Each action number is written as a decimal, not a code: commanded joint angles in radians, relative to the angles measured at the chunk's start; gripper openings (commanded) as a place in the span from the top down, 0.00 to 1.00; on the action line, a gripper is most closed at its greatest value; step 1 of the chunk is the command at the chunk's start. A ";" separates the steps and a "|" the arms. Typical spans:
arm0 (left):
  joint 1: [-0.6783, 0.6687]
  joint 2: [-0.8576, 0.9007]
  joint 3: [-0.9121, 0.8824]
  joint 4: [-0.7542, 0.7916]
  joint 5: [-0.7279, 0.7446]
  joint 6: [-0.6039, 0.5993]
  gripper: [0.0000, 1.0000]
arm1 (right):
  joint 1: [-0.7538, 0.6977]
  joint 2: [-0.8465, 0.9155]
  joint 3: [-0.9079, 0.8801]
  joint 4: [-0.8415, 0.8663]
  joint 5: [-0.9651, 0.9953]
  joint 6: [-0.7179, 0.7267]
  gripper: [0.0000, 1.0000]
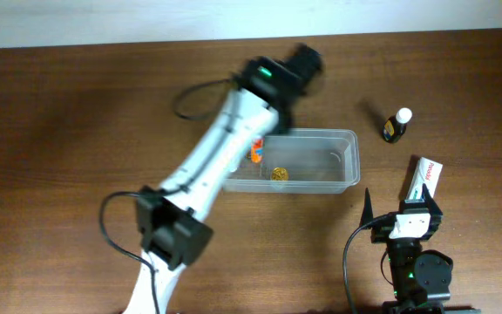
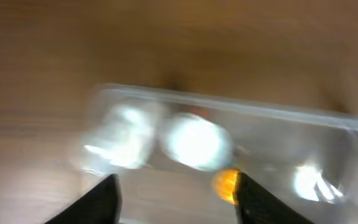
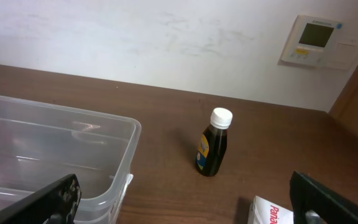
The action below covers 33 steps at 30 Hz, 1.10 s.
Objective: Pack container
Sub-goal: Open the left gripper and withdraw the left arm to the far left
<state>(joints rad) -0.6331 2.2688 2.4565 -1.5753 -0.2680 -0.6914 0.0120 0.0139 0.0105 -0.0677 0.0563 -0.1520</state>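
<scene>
The clear container [image 1: 354, 155] lies mid-table. Inside it are a small red-orange item [image 1: 256, 150] by the left end and a round gold piece [image 1: 279, 174]. My left arm reaches over that left end, and its blurred wrist head [image 1: 296, 65] hangs past the far rim with the fingers hidden. In the blurred left wrist view my left gripper [image 2: 176, 202] is open and empty above the container [image 2: 278, 113], with an orange blob [image 2: 225, 185] beside the right finger. My right gripper [image 3: 188, 211] stands wide open near the front edge, to the right of the container [image 3: 124, 155].
A dark bottle with a white cap [image 1: 396, 126] [image 3: 214, 144] stands right of the container. A white box with red print [image 1: 423, 178] [image 3: 271, 213] lies just ahead of my right gripper [image 1: 405, 208]. A wall and a thermostat [image 3: 319, 41] are behind.
</scene>
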 commanded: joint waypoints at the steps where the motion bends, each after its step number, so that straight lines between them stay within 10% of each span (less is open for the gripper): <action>1: 0.171 0.003 0.070 -0.072 -0.117 0.012 0.16 | 0.008 -0.007 -0.005 -0.008 0.016 0.015 0.02; 3: 0.259 0.003 0.080 -0.112 -0.179 0.012 0.00 | 0.008 -0.007 -0.005 -0.008 0.016 0.015 0.02; 19: 0.787 0.003 0.080 -0.105 -0.234 0.106 0.01 | 0.008 -0.007 -0.005 -0.008 0.016 0.015 0.01; 33: 0.919 0.004 0.080 -0.105 -0.234 0.106 0.01 | 0.008 -0.007 -0.005 -0.008 0.016 0.015 0.02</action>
<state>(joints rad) 0.2794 2.2696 2.5175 -1.6798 -0.4839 -0.5976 0.0120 0.0139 0.0105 -0.0681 0.0563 -0.1520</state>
